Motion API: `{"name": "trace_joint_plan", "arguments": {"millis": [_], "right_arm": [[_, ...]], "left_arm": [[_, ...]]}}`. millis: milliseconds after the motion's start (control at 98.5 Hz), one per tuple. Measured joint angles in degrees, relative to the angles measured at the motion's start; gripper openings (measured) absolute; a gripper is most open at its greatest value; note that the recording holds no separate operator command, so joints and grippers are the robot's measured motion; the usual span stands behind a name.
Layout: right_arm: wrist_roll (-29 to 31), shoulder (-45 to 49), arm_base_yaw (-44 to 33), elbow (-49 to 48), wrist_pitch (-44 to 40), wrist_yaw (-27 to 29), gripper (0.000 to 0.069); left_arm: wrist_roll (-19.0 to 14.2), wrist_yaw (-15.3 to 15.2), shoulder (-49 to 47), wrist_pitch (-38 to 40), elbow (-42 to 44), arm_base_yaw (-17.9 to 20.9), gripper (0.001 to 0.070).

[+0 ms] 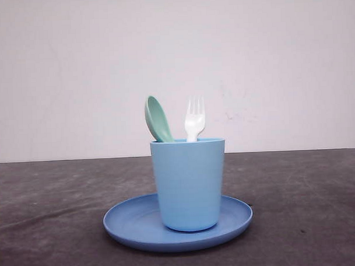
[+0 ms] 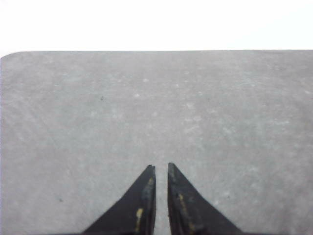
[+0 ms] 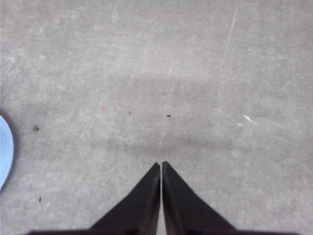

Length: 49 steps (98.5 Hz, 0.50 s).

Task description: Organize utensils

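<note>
This looks like a plain test room for a robot, not a home. A bare white wall (image 1: 175, 69) stands at the far side. The table (image 1: 58, 219) is dark grey with small scuffs and spots. A blue plate (image 1: 128, 225) sits in the middle with a blue cup (image 1: 189, 185) on it, like a set-up for practice.

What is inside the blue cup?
A pale mint-green plastic spoon and a small white plastic fork stand inside the light blue plastic cup, bowl and tines poking up over the rim. Their handles are hidden by the cup's wall.
</note>
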Motion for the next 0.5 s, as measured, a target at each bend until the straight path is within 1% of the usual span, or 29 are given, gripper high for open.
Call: {"name": "trace_joint_plan", "arguments": {"millis": [132,295,498], "right_arm": [[0.0,0.0,0.0,0.0,0.02,0.0,0.0004],[0.0,0.0,0.0,0.0,0.04,0.0,0.0004],[0.0,0.0,0.0,0.0,0.52,0.02,0.0004]], "left_arm": [[-0.02,0.0,-4.96,3.21,-6.64,0.0,0.0018],[-0.02,0.02,-8.2,5.35,-11.52,0.0,0.0018],[-0.04,-0.04,-8.04,5.9,-11.78,0.0,0.0018]]}}
